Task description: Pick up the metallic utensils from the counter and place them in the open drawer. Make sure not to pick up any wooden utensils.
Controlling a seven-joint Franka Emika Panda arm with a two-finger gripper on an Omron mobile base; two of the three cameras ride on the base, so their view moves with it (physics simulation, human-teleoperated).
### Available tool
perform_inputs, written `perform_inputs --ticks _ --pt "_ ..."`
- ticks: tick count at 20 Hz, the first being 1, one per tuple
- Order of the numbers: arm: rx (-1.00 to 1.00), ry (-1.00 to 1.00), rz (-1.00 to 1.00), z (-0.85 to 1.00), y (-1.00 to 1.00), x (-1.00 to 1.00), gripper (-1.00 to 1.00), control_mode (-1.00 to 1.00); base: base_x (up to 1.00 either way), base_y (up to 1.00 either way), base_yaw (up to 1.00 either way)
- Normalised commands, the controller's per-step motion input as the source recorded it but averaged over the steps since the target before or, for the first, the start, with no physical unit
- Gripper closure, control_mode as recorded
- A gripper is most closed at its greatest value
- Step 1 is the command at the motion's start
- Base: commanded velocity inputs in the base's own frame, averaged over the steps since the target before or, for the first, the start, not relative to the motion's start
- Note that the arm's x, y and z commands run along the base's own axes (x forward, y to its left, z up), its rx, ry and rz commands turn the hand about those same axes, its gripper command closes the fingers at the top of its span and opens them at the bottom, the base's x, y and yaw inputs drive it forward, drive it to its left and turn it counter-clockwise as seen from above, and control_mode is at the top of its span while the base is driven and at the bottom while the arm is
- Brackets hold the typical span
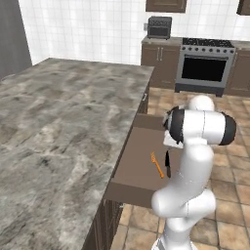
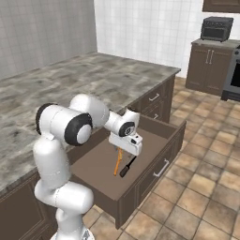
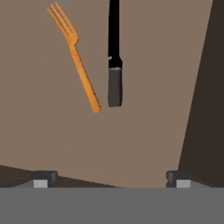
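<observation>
The thin orange fork [image 3: 76, 61] and the slim black knife [image 3: 114, 57] lie side by side, a small gap apart, on the floor of the open drawer [image 3: 144, 122]. My gripper [image 3: 110, 178] hangs just above them, open, with nothing between its fingertips [image 3: 41, 178]. From the right base view the gripper [image 2: 122, 151] points down over the fork [image 2: 117, 166] and knife [image 2: 127, 167] in the drawer [image 2: 93, 164]. The left base view shows the fork [image 1: 157, 165] and knife [image 1: 168, 165] beside my arm. The counter [image 1: 63, 127] holds no utensil; the wooden utensils are out of view.
The drawer front [image 2: 154, 173] juts out over the tiled floor [image 2: 201, 187]. A stove [image 1: 205, 68] and a toaster oven [image 1: 159, 27] stand at the back wall. Dark cabinets [image 2: 157, 101] run under the counter.
</observation>
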Motion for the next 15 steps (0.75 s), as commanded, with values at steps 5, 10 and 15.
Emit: perform_inputs --ticks 5,10,15 --pt "0.04 0.0 0.06 1.0 0.09 -0.62 -1.0 -1.0 0.0 0.0 0.0" --pt "0.0 0.0 0.08 1.0 0.24 -0.57 -1.0 -1.0 0.0 0.0 0.0" --pt "0.0 -0.01 0.09 1.0 0.28 -0.63 -1.0 -1.0 0.0 0.0 0.0"
